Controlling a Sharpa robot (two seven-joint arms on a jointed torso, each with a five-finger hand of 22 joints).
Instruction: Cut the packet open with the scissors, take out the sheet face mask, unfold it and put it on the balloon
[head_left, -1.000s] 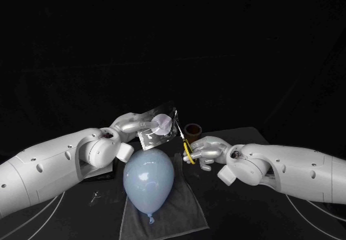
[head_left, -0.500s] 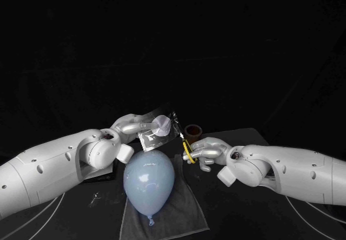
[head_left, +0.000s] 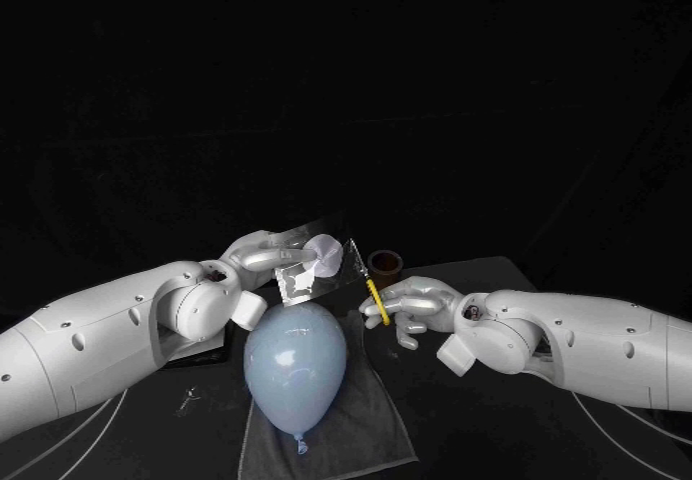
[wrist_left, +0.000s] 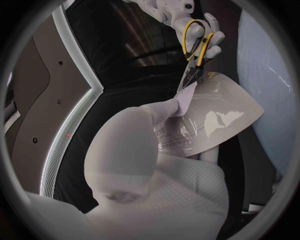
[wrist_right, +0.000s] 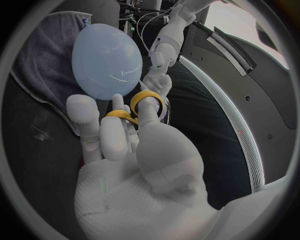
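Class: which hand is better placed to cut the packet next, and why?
The right. The right hand holds the scissors with their blades at the edge of the packet, while the left hand holds that packet up.

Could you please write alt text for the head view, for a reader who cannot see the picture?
The robot's left hand holds a clear packet up while its right hand holds yellow-handled scissors with the blades at the packet's edge. Below them, a pale blue balloon lies on a grey cloth.
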